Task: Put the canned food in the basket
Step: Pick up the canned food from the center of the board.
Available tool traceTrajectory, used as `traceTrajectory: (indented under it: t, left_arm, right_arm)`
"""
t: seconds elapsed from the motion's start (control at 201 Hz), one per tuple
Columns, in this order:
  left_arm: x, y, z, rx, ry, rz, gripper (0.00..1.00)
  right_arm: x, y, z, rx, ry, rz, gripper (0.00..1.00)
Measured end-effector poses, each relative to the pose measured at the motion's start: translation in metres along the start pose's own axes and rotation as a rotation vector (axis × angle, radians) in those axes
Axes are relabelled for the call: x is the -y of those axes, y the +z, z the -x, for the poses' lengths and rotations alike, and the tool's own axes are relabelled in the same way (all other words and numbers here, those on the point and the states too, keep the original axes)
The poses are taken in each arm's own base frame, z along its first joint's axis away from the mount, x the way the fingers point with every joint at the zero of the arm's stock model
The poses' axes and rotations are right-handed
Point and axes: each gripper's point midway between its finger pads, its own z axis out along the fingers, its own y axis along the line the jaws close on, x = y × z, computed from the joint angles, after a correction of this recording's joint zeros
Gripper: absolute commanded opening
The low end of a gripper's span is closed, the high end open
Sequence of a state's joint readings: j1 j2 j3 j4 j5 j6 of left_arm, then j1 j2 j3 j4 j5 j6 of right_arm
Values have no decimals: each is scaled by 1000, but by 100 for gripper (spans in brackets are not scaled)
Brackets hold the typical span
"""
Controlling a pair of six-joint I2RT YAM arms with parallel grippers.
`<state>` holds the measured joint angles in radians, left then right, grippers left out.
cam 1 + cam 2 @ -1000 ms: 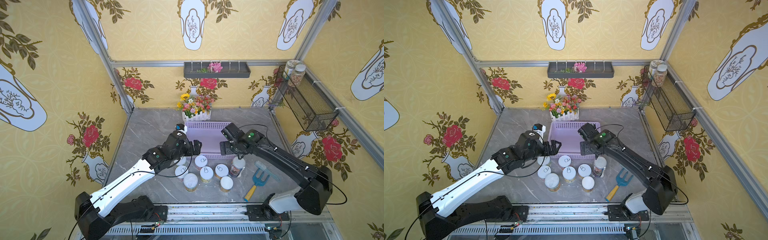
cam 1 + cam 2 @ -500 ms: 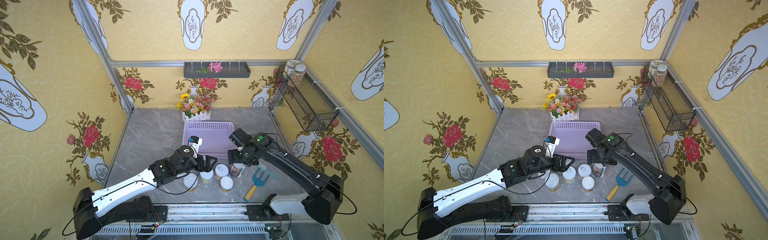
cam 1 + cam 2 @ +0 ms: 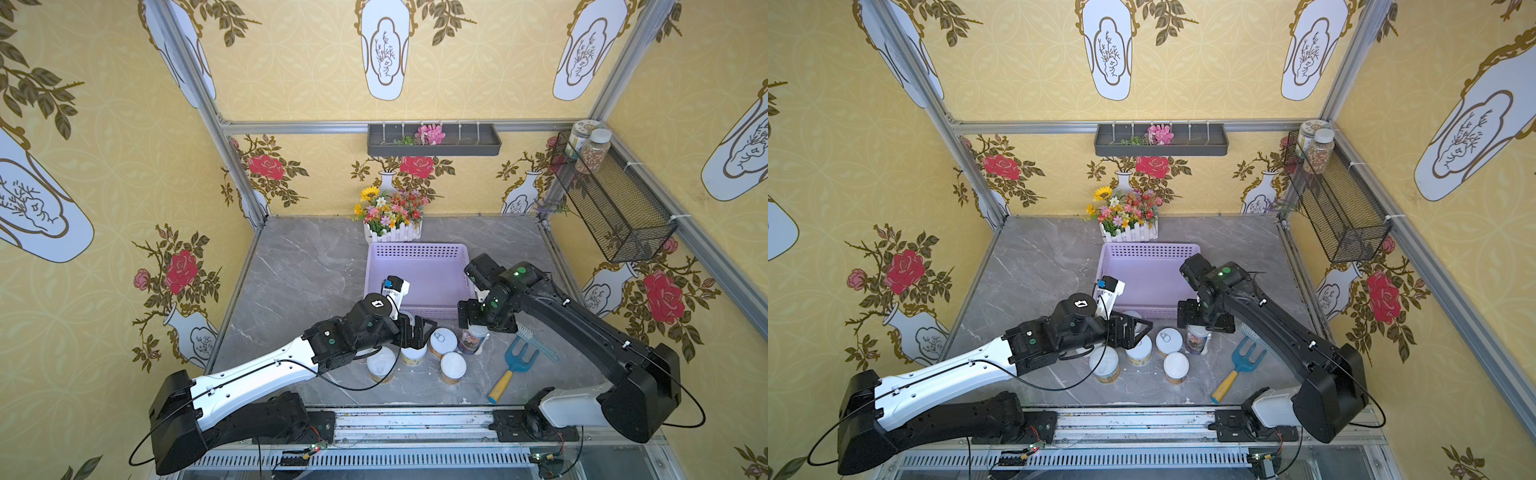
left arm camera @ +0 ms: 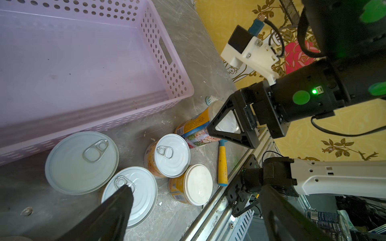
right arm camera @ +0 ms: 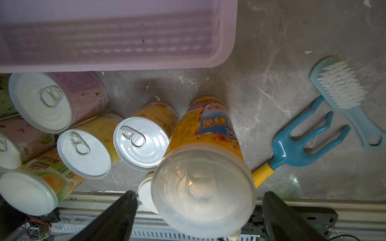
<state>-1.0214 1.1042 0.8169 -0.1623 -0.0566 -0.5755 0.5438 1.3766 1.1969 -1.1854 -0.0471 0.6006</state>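
Canned food (image 3: 443,338) stands in a tight cluster on the worktop (image 3: 299,270), just outside the wall of the lavender basket (image 3: 415,249) that faces the robot, tops up. The left claw (image 3: 419,332) hangs spread wide over the pull-tab cans (image 4: 169,155) beside that wall, holding nothing. The right claw (image 5: 200,194) is spread too, its jaws flanking the lid of the tall can (image 5: 205,187) by the basket's corner without pinching it.
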Motion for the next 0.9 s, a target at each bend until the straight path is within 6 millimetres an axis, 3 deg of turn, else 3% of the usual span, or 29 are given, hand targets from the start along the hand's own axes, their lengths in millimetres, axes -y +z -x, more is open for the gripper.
traceTrajectory:
  t: [0.234, 0.896]
  left_arm:
    - [-2, -1, -2, -1, 0, 1, 100]
    - [-2, -3, -3, 0, 0, -4, 100]
  right_arm:
    - [0, 5, 3, -15, -21, -42, 97]
    - [3, 20, 5, -44, -32, -70, 71]
